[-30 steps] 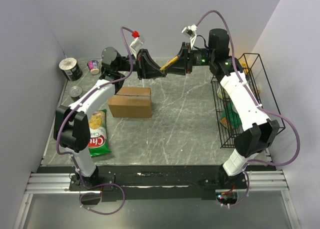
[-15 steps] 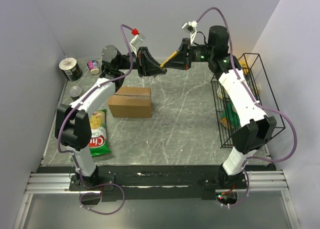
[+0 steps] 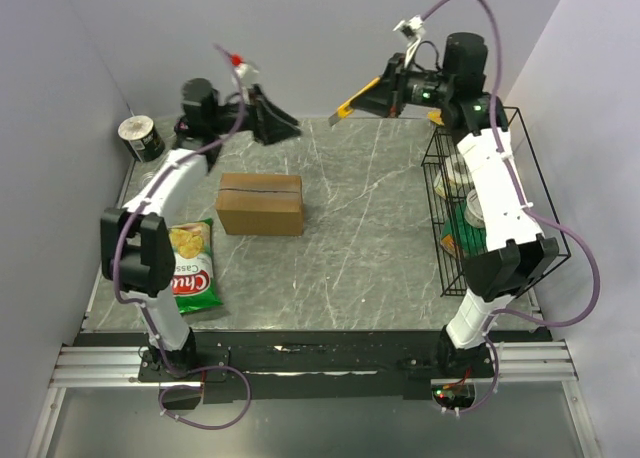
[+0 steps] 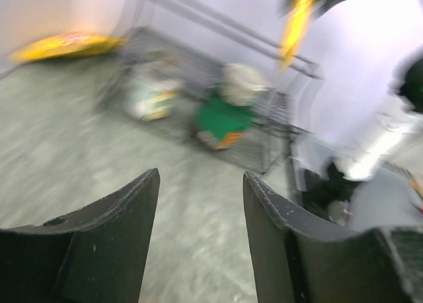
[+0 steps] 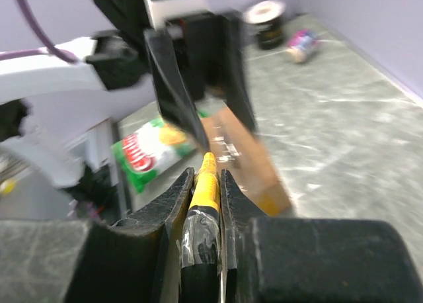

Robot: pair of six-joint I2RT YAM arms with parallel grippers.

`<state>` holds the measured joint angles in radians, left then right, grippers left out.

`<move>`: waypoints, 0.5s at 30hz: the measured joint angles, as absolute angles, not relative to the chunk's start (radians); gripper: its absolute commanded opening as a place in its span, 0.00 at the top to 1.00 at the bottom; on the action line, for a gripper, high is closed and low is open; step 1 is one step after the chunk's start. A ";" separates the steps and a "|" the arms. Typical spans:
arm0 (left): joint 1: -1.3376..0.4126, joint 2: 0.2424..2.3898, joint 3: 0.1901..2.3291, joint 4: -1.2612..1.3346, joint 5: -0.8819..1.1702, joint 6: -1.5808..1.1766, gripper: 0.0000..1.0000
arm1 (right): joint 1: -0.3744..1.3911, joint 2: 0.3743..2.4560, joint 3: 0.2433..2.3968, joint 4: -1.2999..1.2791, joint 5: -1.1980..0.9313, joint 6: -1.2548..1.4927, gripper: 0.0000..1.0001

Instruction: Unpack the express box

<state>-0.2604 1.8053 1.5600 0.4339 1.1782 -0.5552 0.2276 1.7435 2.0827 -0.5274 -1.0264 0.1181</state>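
The express box (image 3: 260,204), a brown carton with tape along its top seam, lies on the table left of centre; it shows blurred in the right wrist view (image 5: 246,151). My right gripper (image 3: 372,96) hangs high at the back right, shut on a yellow utility knife (image 3: 344,109) whose handle sits between the jaws (image 5: 205,197). My left gripper (image 3: 290,130) is open and holds nothing, raised at the back left, behind the box and apart from the knife. In the left wrist view its fingers (image 4: 264,204) frame bare table, and the knife (image 4: 297,22) shows at the top.
A black wire basket (image 3: 500,193) with packaged goods stands at the right edge. A green chips bag (image 3: 192,268) lies near the left arm. Three cans (image 3: 140,138) (image 3: 187,133) (image 3: 151,184) sit in the back left corner.
The left gripper has opened, let go of the knife and drawn back to the left. The right gripper, shut on the knife, has risen and moved right.
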 measured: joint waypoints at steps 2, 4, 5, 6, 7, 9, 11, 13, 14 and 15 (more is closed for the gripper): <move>-0.177 1.794 1.560 0.314 1.148 -0.472 0.44 | 0.200 1.745 2.101 -0.552 -0.987 0.112 1.00; -0.105 1.775 1.559 0.192 1.103 -0.377 0.43 | 0.189 1.754 2.129 -0.589 -0.954 0.094 1.00; -0.073 1.760 1.558 0.126 1.071 -0.320 0.42 | 0.190 1.755 2.128 -0.597 -0.944 0.081 1.00; -0.052 1.744 1.558 0.059 1.040 -0.268 0.42 | 0.195 1.752 2.117 -0.601 -0.933 0.060 1.00; -0.036 1.721 1.558 -0.019 1.002 -0.194 0.41 | 0.200 1.740 2.089 -0.593 -0.926 0.027 1.00; -0.030 1.680 1.555 -0.123 0.945 -0.102 0.41 | 0.211 1.687 1.961 -0.557 -0.918 -0.034 1.00; -0.034 1.626 1.539 -0.212 0.884 -0.033 0.39 | 0.222 1.637 1.841 -0.525 -0.904 -0.073 1.00; -0.036 1.566 1.507 -0.282 0.833 0.011 0.39 | 0.236 1.609 1.769 -0.498 -0.897 -0.113 1.00; -0.034 1.536 1.486 -0.309 0.807 0.022 0.39 | 0.243 1.608 1.766 -0.493 -0.897 -0.131 1.00; -0.031 1.511 1.464 -0.327 0.783 0.030 0.39 | 0.246 1.612 1.769 -0.484 -0.897 -0.146 1.00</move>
